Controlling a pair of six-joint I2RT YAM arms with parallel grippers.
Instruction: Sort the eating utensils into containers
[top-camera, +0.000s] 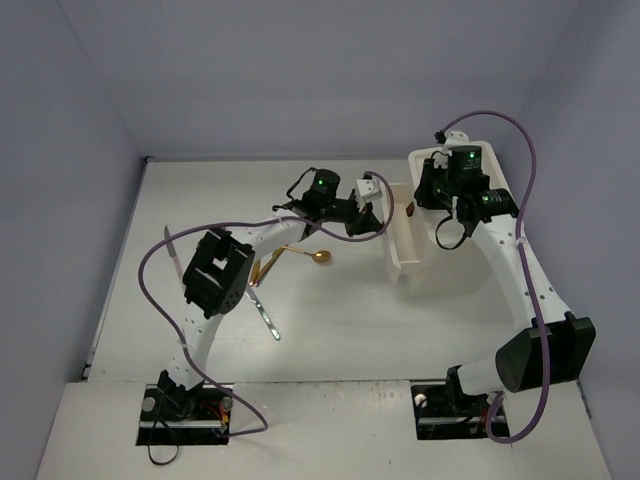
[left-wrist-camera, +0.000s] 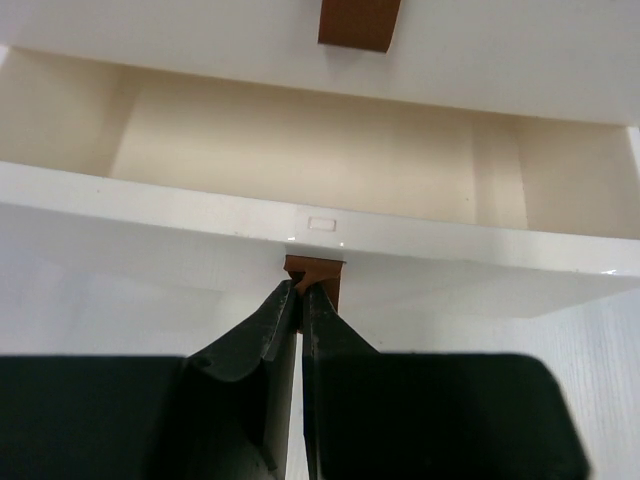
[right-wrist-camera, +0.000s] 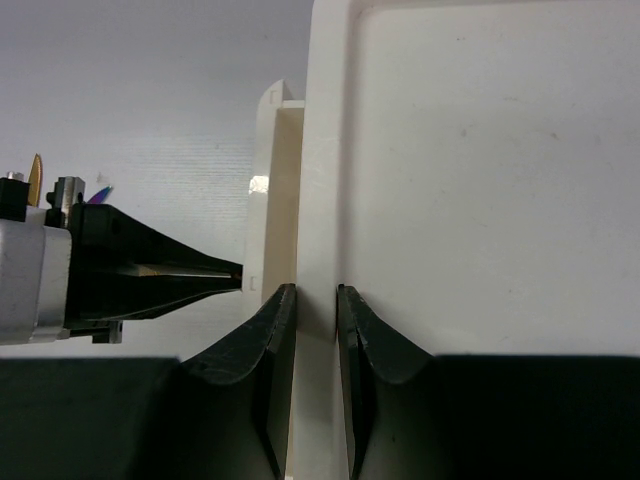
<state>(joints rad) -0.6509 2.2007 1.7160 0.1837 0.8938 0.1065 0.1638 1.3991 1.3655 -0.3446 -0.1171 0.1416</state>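
The white drawer unit (top-camera: 470, 190) stands at the back right, with one cream drawer (top-camera: 403, 250) pulled out to the left. My left gripper (left-wrist-camera: 302, 288) is shut on that drawer's brown handle (left-wrist-camera: 326, 268). The drawer's inside (left-wrist-camera: 300, 150) looks empty. My right gripper (right-wrist-camera: 317, 295) is shut on the raised rim (right-wrist-camera: 322, 180) of the unit's recessed top. A gold spoon (top-camera: 308, 254), a second gold utensil (top-camera: 266, 266), a silver one (top-camera: 264, 311) and a pink one (top-camera: 171, 246) lie on the table to the left.
A closed drawer above shows its brown handle (left-wrist-camera: 358, 22). My left gripper also shows in the right wrist view (right-wrist-camera: 150, 275), next to the open drawer's front (right-wrist-camera: 272, 180). Purple cables loop over both arms. Grey walls close the table in.
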